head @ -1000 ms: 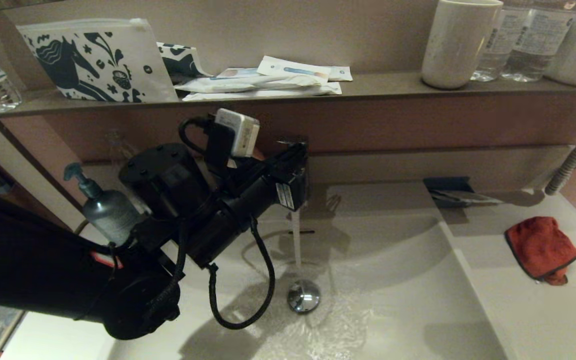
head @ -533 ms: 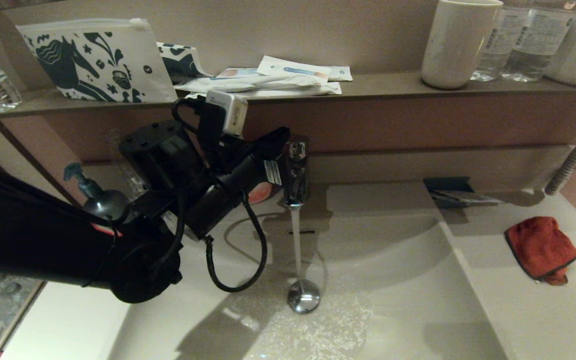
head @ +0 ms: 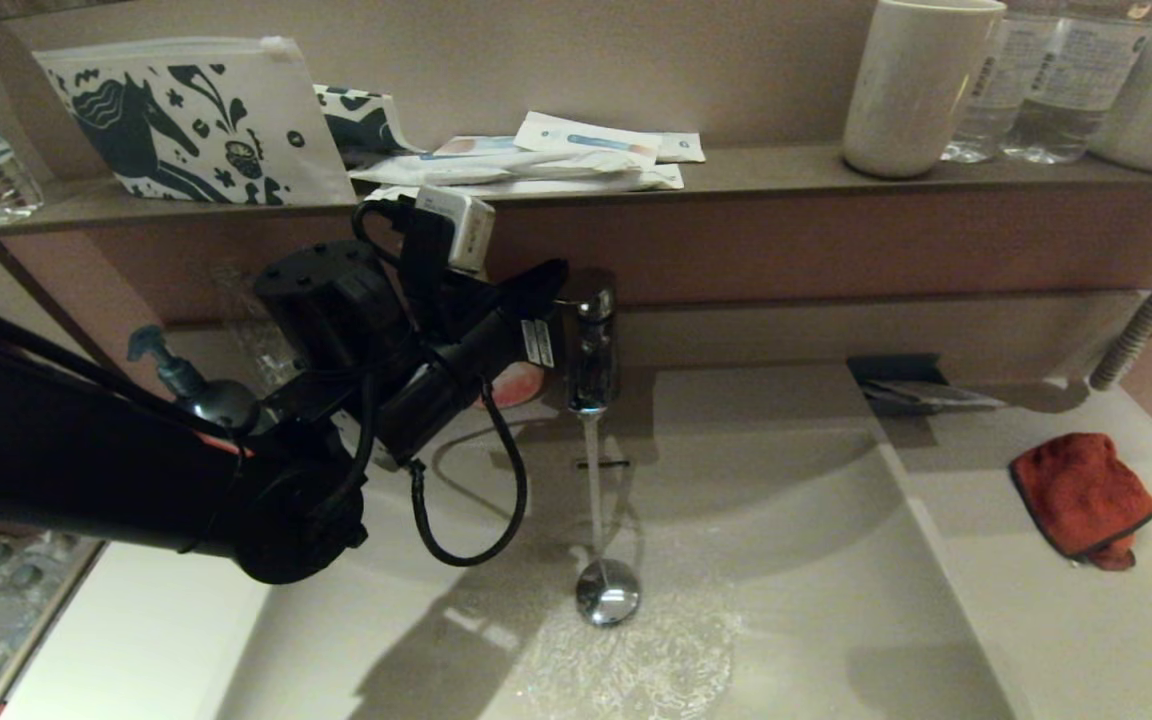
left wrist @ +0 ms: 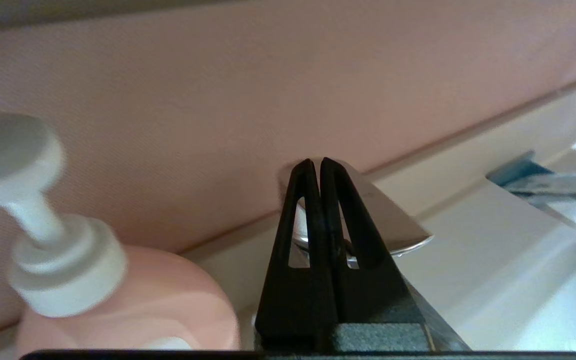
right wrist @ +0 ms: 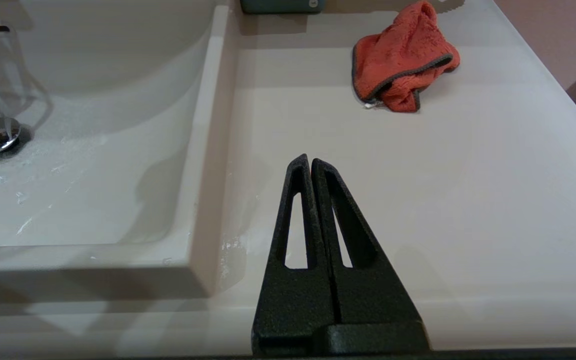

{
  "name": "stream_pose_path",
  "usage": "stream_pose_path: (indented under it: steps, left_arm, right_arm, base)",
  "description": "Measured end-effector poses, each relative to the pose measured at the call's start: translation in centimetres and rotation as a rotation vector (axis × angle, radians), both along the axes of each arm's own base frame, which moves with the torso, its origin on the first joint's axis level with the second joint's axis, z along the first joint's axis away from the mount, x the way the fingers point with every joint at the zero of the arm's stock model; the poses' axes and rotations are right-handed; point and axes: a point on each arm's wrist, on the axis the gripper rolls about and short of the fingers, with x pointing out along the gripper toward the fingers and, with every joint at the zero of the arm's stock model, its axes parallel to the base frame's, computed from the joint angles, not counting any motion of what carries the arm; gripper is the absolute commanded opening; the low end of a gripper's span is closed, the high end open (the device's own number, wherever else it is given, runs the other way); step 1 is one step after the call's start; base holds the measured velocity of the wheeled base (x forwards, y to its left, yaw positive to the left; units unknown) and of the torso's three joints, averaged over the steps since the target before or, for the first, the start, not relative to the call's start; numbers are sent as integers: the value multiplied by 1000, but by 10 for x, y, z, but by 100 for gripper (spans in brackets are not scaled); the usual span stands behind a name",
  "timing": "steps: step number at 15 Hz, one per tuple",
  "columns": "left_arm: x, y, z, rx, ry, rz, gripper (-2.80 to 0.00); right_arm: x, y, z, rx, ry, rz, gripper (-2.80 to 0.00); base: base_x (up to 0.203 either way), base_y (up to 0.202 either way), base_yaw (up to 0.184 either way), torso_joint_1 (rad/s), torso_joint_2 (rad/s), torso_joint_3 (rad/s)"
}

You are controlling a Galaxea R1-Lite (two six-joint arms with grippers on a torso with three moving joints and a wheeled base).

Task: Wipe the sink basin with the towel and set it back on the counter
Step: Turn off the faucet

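1. The towel (head: 1082,495) lay bunched on the counter (head: 1086,640), to the right of the basin (head: 796,600) and well apart from both grippers. Nothing touched it. It was also visible in the right wrist view (right wrist: 404,57), resting on the flat surface beyond the closed fingertips.

2. Water ran from the tap (head: 591,350) in a thin stream onto the drain stopper (head: 607,590), and the basin floor around the stopper was wet.

3. The left gripper (left wrist: 315,162) was at the tap, beside the pink soap bottle (left wrist: 133,305). Its jaws were together, with the tips at the chrome lever (left wrist: 383,215). Contact with the lever could not be confirmed from these views.

4. The right gripper (right wrist: 309,160) sat low over the near counter, just right of the basin edge. Its jaws were together and held nothing. It was out of the head view.

5. Assessment of progress: no wiping was evident, since the towel was not in any gripper. The task appeared to be at a preparatory stage, with the left arm occupied at the tap.

6. Remaining steps, by judgement: pick up the towel, wipe the basin, and return the towel to the counter.
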Motion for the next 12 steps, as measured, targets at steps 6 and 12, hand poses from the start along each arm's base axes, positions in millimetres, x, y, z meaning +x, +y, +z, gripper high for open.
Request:
stream_pose_path:
  steps: [6,12]
  left_arm:
    - [-12,1,-16,22,18,-14,-280]
    - [-32,9,-12,20,26,-24,-280]
  right_arm:
    - [0,0,0,0,0,0,-280]
    - [0,0,0,0,0,0,-280]
  base:
    - [0,0,0,0,0,0]
    - [0,0,0,0,0,0]
